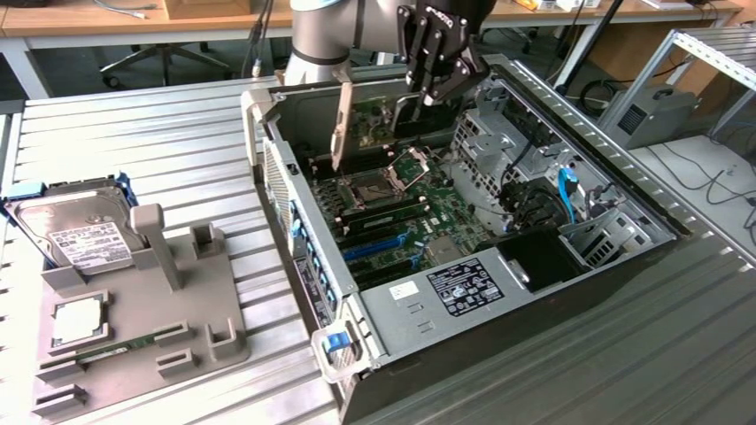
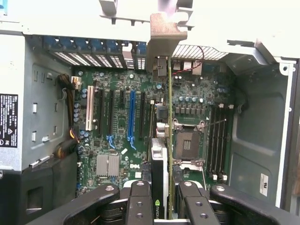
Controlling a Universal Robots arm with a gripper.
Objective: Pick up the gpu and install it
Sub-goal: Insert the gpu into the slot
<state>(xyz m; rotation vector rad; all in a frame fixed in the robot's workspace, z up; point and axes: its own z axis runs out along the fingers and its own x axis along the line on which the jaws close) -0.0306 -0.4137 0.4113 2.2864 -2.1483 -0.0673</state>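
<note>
While clamped on the upper edge of the gpu (image 2: 158,164) with the tool (image 2: 165,192), holds the card upright above the motherboard (image 2: 197,89) inside the open computer case (image 1: 274,168), metal bracket (image 2: 164,33) toward the rear wall, likely to line its lower edge up with an expansion slot. Reads NVIDIA on the card's near edge, Dell on the board by the blue slot (image 2: 131,112).

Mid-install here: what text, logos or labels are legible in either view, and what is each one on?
"NVIDIA", beside its logo: on the gpu gripped in the end effector.
"DELL": on the motherboard, small but legible.
Black label on the power supply: print too small to read.
White label on the hard drive: too small to read.
</note>
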